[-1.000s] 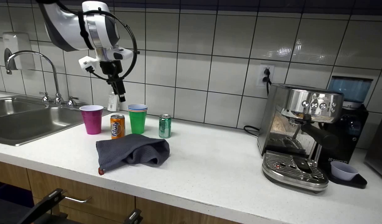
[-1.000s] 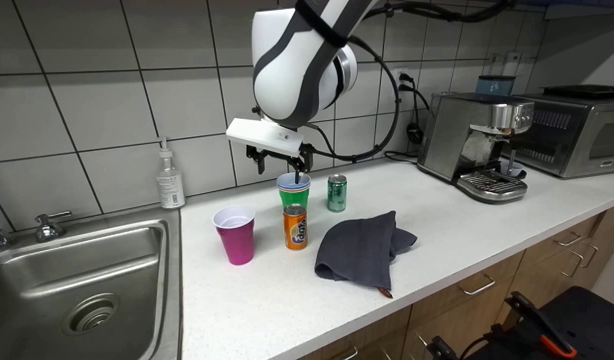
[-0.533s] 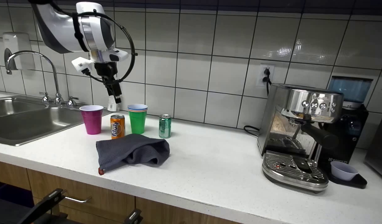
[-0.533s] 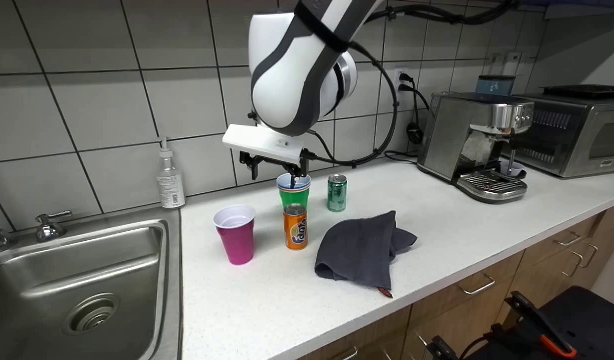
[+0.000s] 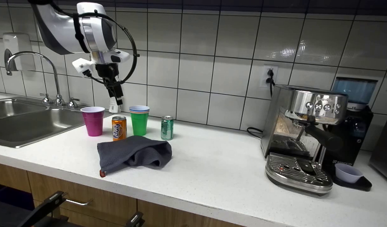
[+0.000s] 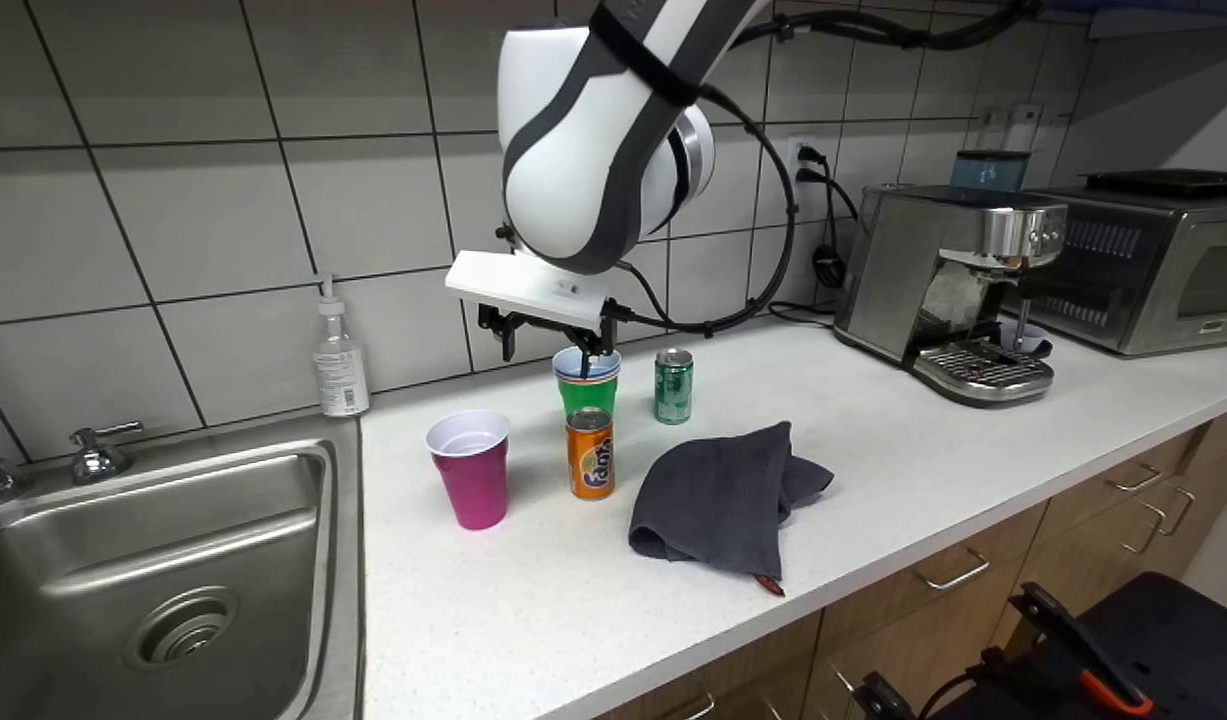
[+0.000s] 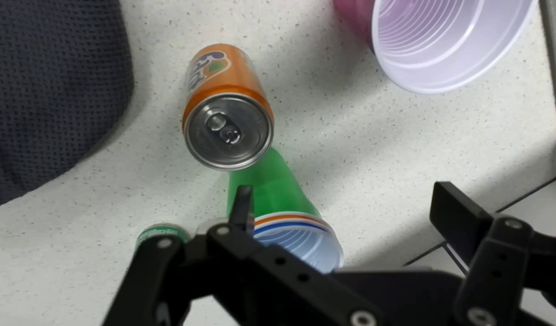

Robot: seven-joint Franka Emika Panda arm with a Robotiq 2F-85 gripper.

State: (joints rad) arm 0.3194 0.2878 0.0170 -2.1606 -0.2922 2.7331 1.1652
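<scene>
My gripper (image 5: 119, 101) hangs above the back of the counter, open and empty; it also shows in an exterior view (image 6: 547, 360). In the wrist view its fingers (image 7: 343, 197) are wide apart. One finger overlaps the stack of cups, green outside (image 7: 273, 190), with orange and blue rims nested in it; contact cannot be told. An upright orange Fanta can (image 7: 228, 81) stands in front of that stack (image 6: 586, 398). A pink cup (image 6: 473, 480) with a white inside stands upright toward the sink. A green can (image 6: 673, 388) stands on the stack's other side. A dark grey cloth (image 5: 130, 154) lies crumpled nearby.
A small red tip (image 6: 770, 585) pokes out from under the cloth. A steel sink (image 6: 338, 600) with a faucet (image 5: 56, 78) and a soap bottle (image 6: 340, 370) lie to one side. An espresso machine (image 5: 307, 104), a grinder (image 5: 354, 126) and a microwave (image 6: 1143, 270) stand on the other. The wall is tiled.
Over the first half second my gripper has moved slightly toward the sink side and a little down. Since then it has hardly moved. The cups, cans and cloth have not moved.
</scene>
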